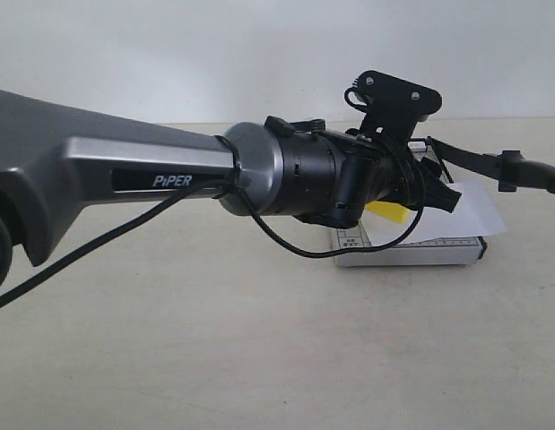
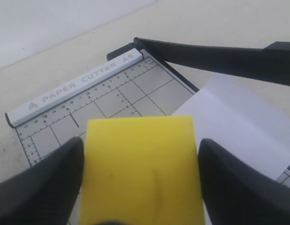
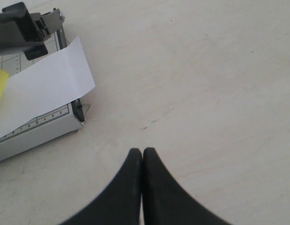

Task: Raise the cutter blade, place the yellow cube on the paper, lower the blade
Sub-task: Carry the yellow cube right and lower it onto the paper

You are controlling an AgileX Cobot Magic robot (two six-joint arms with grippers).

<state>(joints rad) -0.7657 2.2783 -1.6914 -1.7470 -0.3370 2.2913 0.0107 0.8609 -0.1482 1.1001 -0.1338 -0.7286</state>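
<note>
exterior view: the left arm (image 1: 169,166), marked piper, enters at 9 o'clock and runs nearly level across to the middle. its wrist ends over the trimmer base (image 1: 411,253), which sits on the table (image 1: 259,358) at about 4 o'clock from centre. the yellow cube (image 1: 387,215) peeks out below the wrist, above the base. the paper (image 1: 479,210) lies across the base at the cube's 3 o'clock, one end hanging past the edge. the cutter blade (image 1: 474,159) is raised, slanting from its hinge towards 3 o'clock, its handle end clear of the base.

left wrist view: the left gripper (image 2: 141,159) clamps the yellow cube, with the dark fingers (image 2: 46,183) pressed one against each side. the cube hangs over the gridded base, close by the paper's near edge; whether it touches either one i cannot tell. the white label strip (image 2: 84,86) reads paper cutter a5. the blade crosses above the paper, lifted off the base.

right wrist view: the right gripper (image 3: 143,157) holds nothing, its fingertips pressed together above bare table. the trimmer's corner lies well apart from it, with the paper overhanging that corner and a sliver of yellow showing at the frame's edge.
</note>
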